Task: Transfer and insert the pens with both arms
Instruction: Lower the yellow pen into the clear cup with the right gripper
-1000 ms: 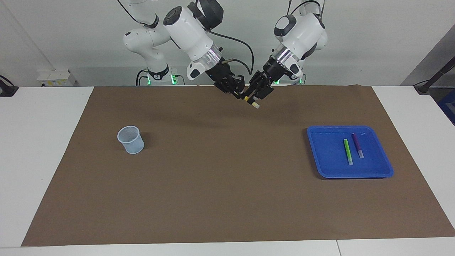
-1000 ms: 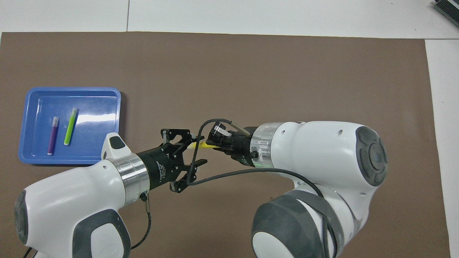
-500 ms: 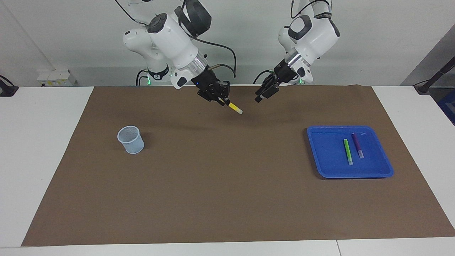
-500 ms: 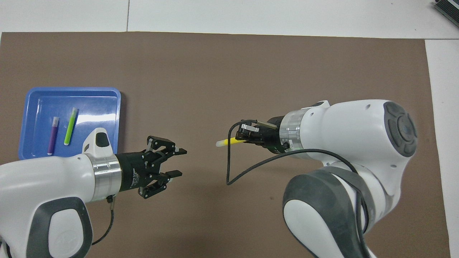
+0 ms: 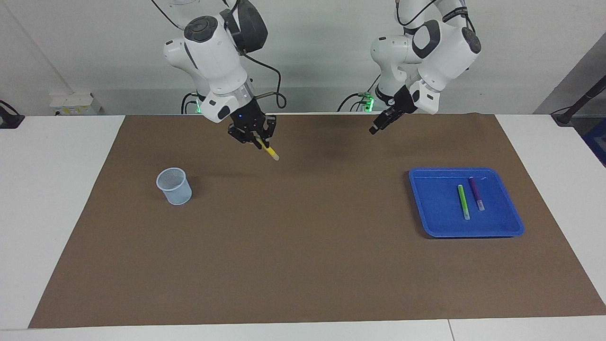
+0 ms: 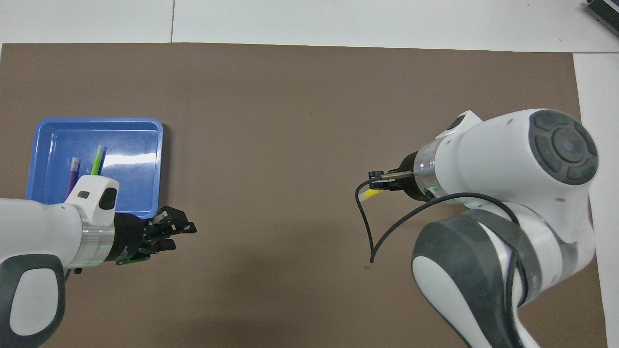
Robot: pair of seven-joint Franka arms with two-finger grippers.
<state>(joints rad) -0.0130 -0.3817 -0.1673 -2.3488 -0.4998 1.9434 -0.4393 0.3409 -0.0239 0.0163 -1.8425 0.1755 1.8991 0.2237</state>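
Observation:
My right gripper is shut on the yellow pen. The pen slants down with its pale end lowest, over the brown mat, away from the mesh cup. My left gripper hangs open and empty over the mat, near the corner of the blue tray. In the tray lie the green pen and the purple pen, side by side. The left arm partly covers both in the overhead view.
The brown mat covers most of the white table. The cup stands at the right arm's end and the tray at the left arm's end. A black cable loops down from the right wrist.
The two grippers have drawn apart from the table's middle. The right one carried the yellow pen toward the cup's end; the left one, empty, swung back toward the tray.

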